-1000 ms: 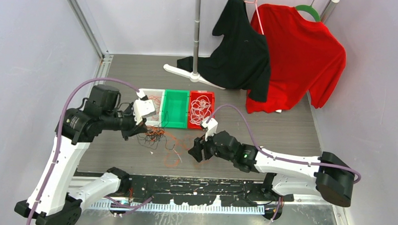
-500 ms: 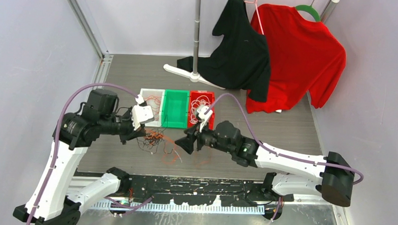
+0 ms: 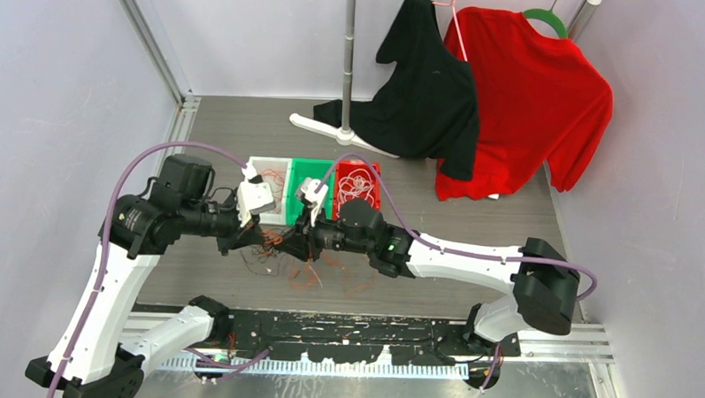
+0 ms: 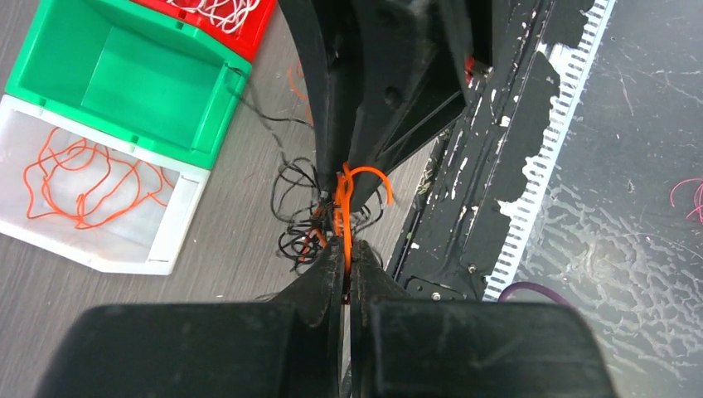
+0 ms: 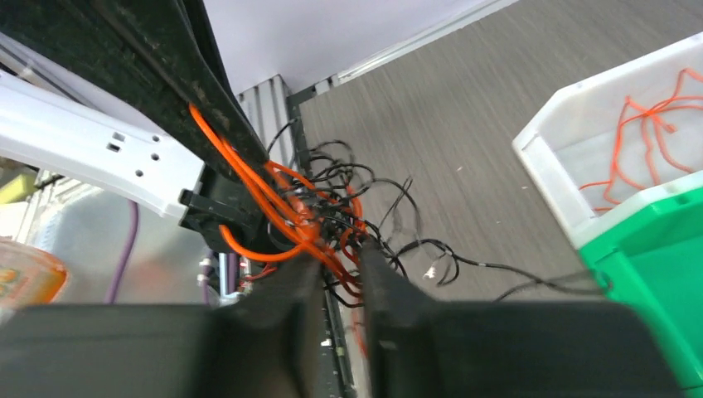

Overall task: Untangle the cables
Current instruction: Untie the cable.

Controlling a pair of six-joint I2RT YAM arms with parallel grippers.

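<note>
Jaws first: the left gripper (image 4: 344, 267) is squeezed tight on one orange cable (image 4: 345, 220). The right gripper (image 5: 338, 272) has its two fingers a little apart. Orange strands run through the gap, and it does not look like they are pinched yet.

The cables (image 3: 276, 246) are in a messy knot of orange and black. The knot hangs between the two grippers, just on the near side of the green bin (image 3: 310, 196), toward the arm bases. Some loose loops lie on the table under it. The white bin (image 4: 178, 224) touches the green bin on one side and has a loose orange cable in it. The red bin (image 3: 374, 178) touches the green bin on the other side and has white cables in it.

To do this step well, I think the right gripper should close on just one orange strand, close to the knot. Then the two grippers should move apart slowly while the left one holds firm. If black loops get dragged along or the knot gets tighter, it is better to stop and grab at a new spot. These cables are very thin, so a hard tug could make them slip out or snap.

I cannot read any words, labels or brand names anywhere.
</note>
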